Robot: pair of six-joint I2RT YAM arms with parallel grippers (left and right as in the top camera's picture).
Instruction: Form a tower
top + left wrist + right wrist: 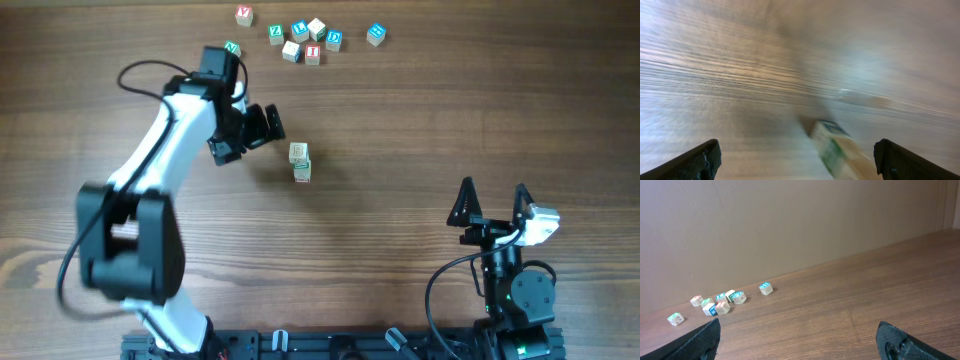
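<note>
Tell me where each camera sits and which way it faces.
Overhead: above the table, looking straight down; both arms show, left claw near the tower, right claw at the near edge.
Left wrist: behind the left claw, blurred, facing the table and tower; its fingers fill the bottom corners.
Right wrist: low, facing across the table to the wall; its fingers likewise.
Shared: overhead and right wrist both show the loose cubes.

Brown wooden table, plain beige wall
</note>
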